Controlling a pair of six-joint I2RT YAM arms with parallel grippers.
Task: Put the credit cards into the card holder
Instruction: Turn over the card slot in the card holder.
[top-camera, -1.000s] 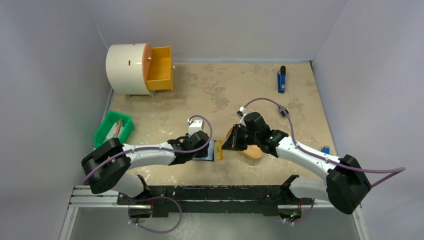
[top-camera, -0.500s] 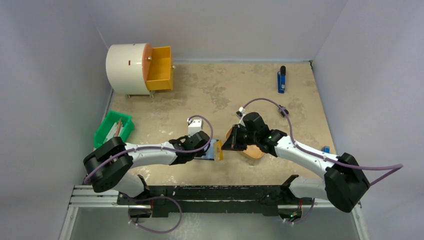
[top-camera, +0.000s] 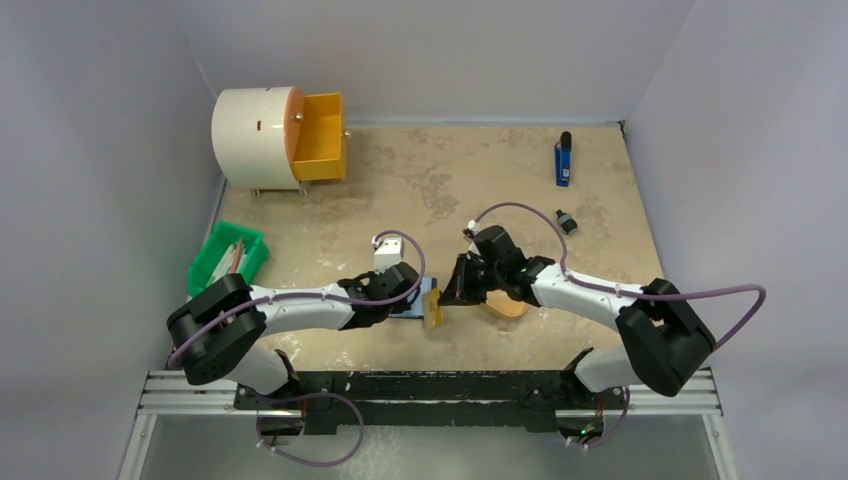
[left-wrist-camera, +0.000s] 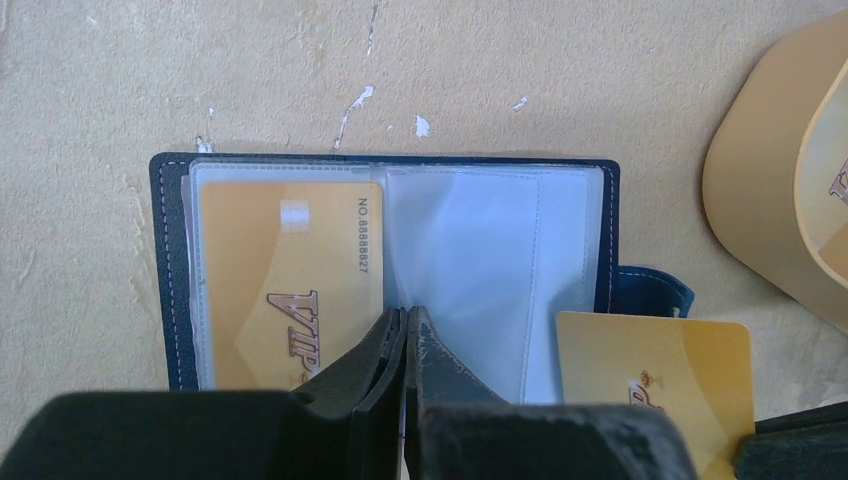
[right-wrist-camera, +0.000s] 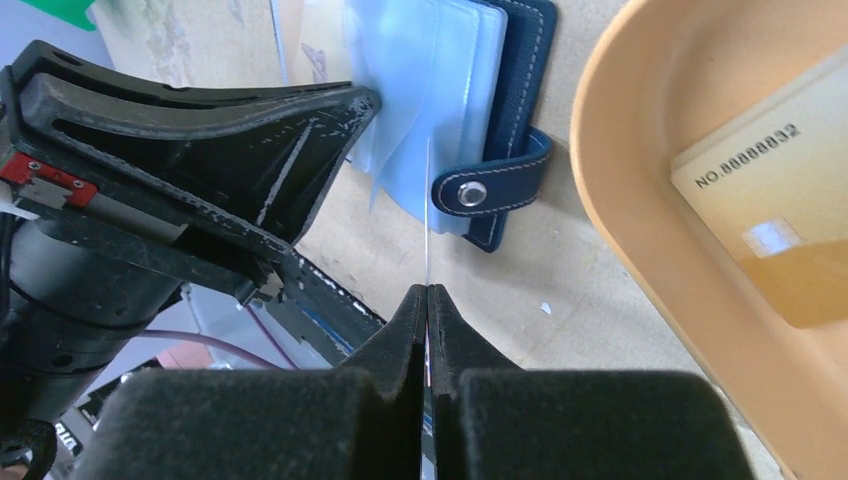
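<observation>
Lying open and flat on the table (left-wrist-camera: 500, 80), the card holder (left-wrist-camera: 470, 250) has its long axis running left to right across the left wrist view. Its snap tab (right-wrist-camera: 490, 185) points toward the orange tray (right-wrist-camera: 620, 150) just beside it. One gold card (left-wrist-camera: 285, 270) sits in the left clear sleeve, its print turned sideways. Another card (right-wrist-camera: 770, 200) lies in the tray.

The left arm stretches low from its base to the table's middle. The left gripper (left-wrist-camera: 405, 325) is over the holder's spine with its fingers pressed together. Whether a clear leaf is caught between them cannot be told.

The right arm reaches leftward across the tray. The right gripper (right-wrist-camera: 428, 300) is pinching a third credit card (left-wrist-camera: 655, 385), face up, with its free edge aimed at the sleeves beside the tab.
</observation>
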